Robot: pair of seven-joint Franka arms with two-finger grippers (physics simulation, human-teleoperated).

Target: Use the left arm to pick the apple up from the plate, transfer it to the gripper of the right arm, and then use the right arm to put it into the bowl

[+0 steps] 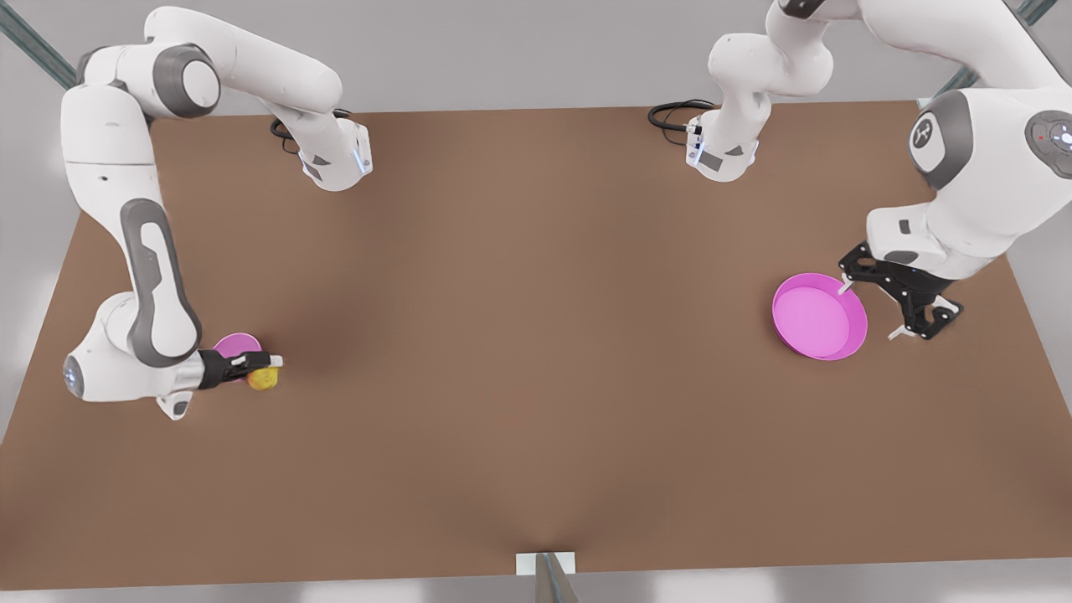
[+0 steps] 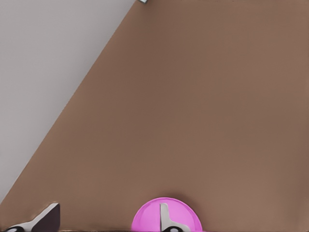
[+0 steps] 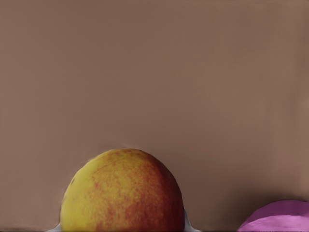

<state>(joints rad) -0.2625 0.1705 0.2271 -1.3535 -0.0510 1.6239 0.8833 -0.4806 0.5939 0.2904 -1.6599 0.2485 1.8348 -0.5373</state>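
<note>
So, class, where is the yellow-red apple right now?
The yellow-red apple sits at the front view's left, held in the right tool beside the small pink bowl; the open left tool waits by the pink plate.

A brown table [image 1: 519,377] is seen under a pale grey floor surround [image 1: 536,50]. A small white bracket [image 1: 546,563] is fixed at the table's near edge, middle.

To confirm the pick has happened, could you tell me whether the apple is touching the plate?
Apart. The front view shows a wide stretch of table between the apple and the plate.
</note>
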